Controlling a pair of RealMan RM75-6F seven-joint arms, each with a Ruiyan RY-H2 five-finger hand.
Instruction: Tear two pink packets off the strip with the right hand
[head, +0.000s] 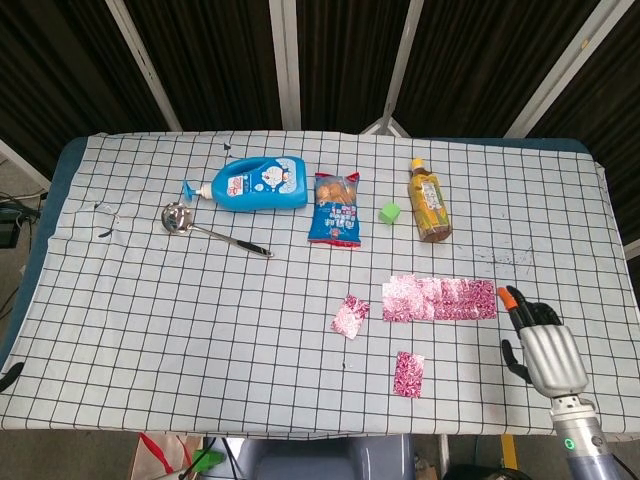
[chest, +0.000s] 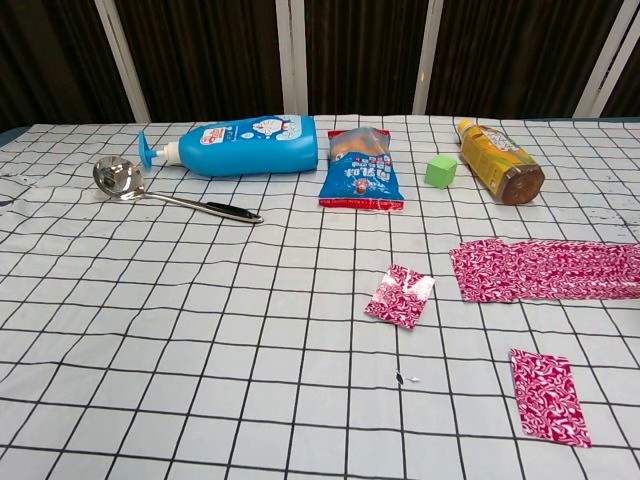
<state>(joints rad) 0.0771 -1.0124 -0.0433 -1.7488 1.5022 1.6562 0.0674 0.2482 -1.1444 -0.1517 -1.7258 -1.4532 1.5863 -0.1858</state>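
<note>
— So where does the flat pink foil strip of joined packets (head: 439, 299) lie from the robot's right hand (head: 543, 350)?

— Just ahead of it and off to its left, flat on the counter's checked cloth (head: 200, 320). The strip's near end sits close to the orange fingertips (head: 511, 297). The hand holds nothing; its fingers look loosely curled, with gaps between them. It shows only in the head view.

— And the loose ones?

— Two single pink packets are already apart from the strip. One torn-off pink packet (head: 409, 374) lies well to the hand's left, close to the counter's near edge. The other, a tilted pink packet (head: 350, 316), lies farther left, just past the strip's far end. By that count the tearing looks done.

— How would such a packet handle?

— Very light, I judge, thin and limp, with a slick film that slides on cloth. It lies flush, so a fingertip must drag an edge up before a pinch. For another tear, I would pinch the end packet near its seam and pull sideways, since the unweighted strip would likely follow the hand.

— The left hand?

— Only a black fingertip is visible, at the head view's left edge.
</note>
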